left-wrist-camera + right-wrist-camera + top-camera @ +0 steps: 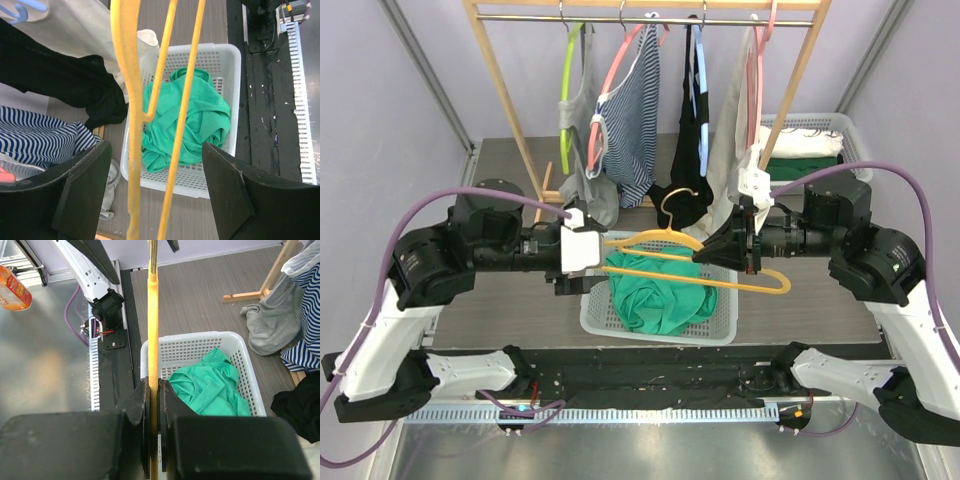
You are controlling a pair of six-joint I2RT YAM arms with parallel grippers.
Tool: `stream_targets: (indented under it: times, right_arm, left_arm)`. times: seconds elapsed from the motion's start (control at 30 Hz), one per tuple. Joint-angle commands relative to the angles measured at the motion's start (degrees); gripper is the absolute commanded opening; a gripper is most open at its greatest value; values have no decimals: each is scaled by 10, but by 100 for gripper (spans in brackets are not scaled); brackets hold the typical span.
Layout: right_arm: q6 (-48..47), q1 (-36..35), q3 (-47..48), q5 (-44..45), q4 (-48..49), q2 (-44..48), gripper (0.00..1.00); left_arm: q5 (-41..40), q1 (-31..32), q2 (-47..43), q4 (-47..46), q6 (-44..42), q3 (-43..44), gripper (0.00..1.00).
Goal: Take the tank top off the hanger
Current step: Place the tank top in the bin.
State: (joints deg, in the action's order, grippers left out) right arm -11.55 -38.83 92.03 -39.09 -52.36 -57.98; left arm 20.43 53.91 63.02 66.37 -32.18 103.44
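Clamped tight with the right gripper point(154, 390) on the right-hand arm of the bare yellow hanger point(152, 315), both pads pressed flat against the bar. Held up above the table point(500, 300), hook turned toward the far side. Spread wide with the left gripper point(157, 170) at the hanger's left end, one dark finger on either side of the two yellow bars; hard to tell whether touching either. Straight below, inside the white basket point(185, 352) at the near middle of the table, the green tank top point(660, 295), off the hanger and crumpled in a heap. Just beyond the basket, a wooden rack point(510, 110) hung with a striped top point(632, 130), a black garment point(688, 170) and paler pieces on coloured hangers. At the far right, a second basket point(845, 125) with folded cloth.
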Motion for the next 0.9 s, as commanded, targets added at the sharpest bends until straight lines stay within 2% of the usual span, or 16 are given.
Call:
stream_targets:
  times: [0.0, 0.03, 0.1, 0.13, 0.17, 0.27, 0.43, 0.53, 0.57, 0.7, 0.77, 0.87]
  right_arm:
    - [-8, -1, 21, -24, 16, 12, 1]
    - [-8, -1, 23, -24, 16, 11, 1]
    - [-9, -1, 25, -18, 15, 13, 1]
    - [-9, -1, 25, -15, 14, 13, 1]
    - [-9, -1, 25, -13, 14, 15, 1]
    - [-8, -1, 25, -3, 16, 18, 1]
    - [14, -1, 19, 45, 52, 25, 4]
    - [36, -1, 3, 106, 97, 37, 23]
    - [41, 0, -6, 132, 109, 40, 32]
    - [56, -1, -20, 176, 163, 59, 41]
    - [66, -1, -31, 196, 203, 71, 53]
    - [84, -1, -42, 221, 253, 82, 58]
  left_arm:
    - [-16, -1, 17, -31, 2, -3, 76]
    - [-14, -2, 22, -24, 5, 5, 74]
    - [9, -2, 36, -12, 6, 17, 59]
    - [14, -1, 39, -5, 7, 29, 50]
    - [15, -2, 41, -4, 12, 34, 30]
    - [11, -1, 41, -4, 15, 41, 2]
    - [-2, -2, 31, -9, 26, 41, 0]
    - [-8, -3, 19, -24, 34, 44, 0]
    - [-8, -10, 8, -29, 34, 47, 0]
    - [-22, -41, -18, -61, 41, 96, 0]
    - [-48, -50, -32, -77, 46, 118, 0]
    - [-85, -69, -49, -95, 52, 145, 0]
